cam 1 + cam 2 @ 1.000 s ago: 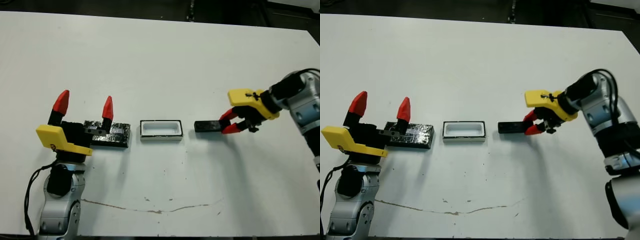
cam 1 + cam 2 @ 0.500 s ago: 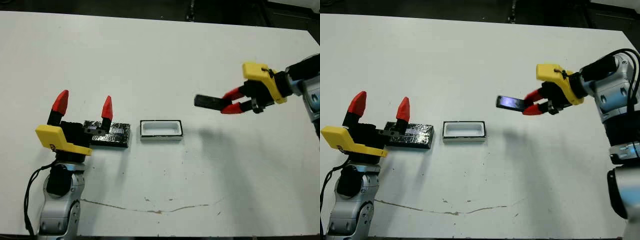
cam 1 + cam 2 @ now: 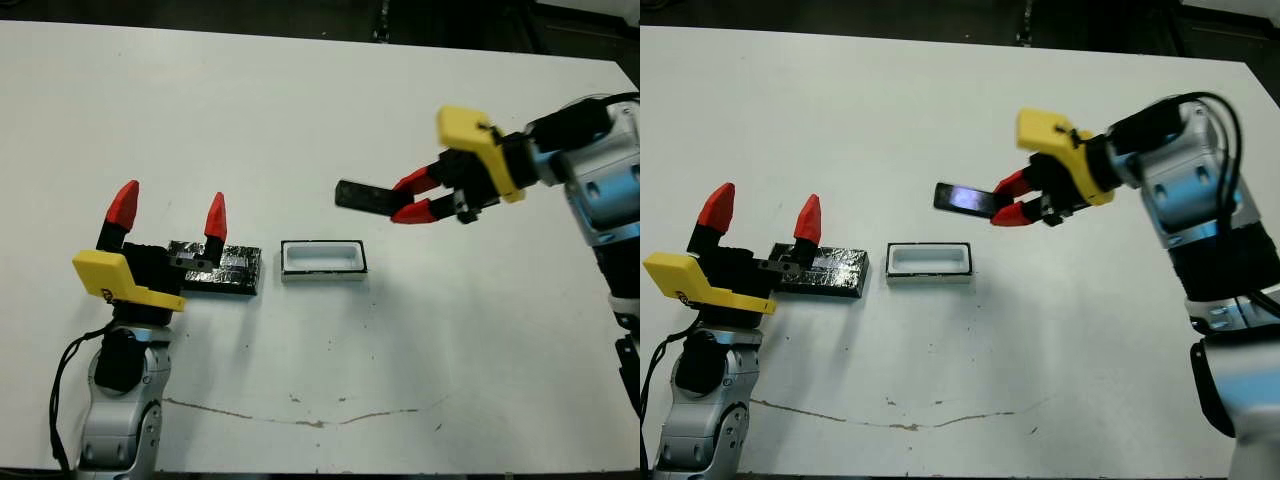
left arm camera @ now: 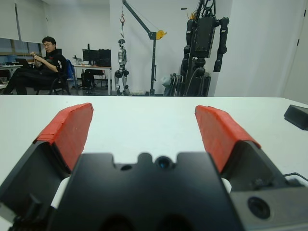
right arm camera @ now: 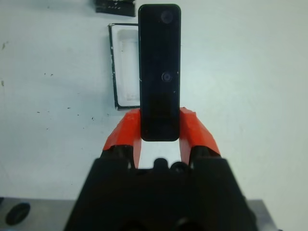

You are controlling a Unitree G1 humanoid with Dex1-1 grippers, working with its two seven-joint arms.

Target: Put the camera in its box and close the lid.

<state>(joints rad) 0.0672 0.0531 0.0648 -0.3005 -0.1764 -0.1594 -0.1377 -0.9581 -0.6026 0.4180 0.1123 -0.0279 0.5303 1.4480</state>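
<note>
Red-tipped right pincer [image 3: 408, 198] tight around camera [image 3: 362, 196]

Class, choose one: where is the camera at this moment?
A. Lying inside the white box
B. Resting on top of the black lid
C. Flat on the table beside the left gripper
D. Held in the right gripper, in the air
D: the right gripper is shut on the camera, carrying it in the air beside the empty box.

Silver arms, yellow-black claws, red tips
</note>
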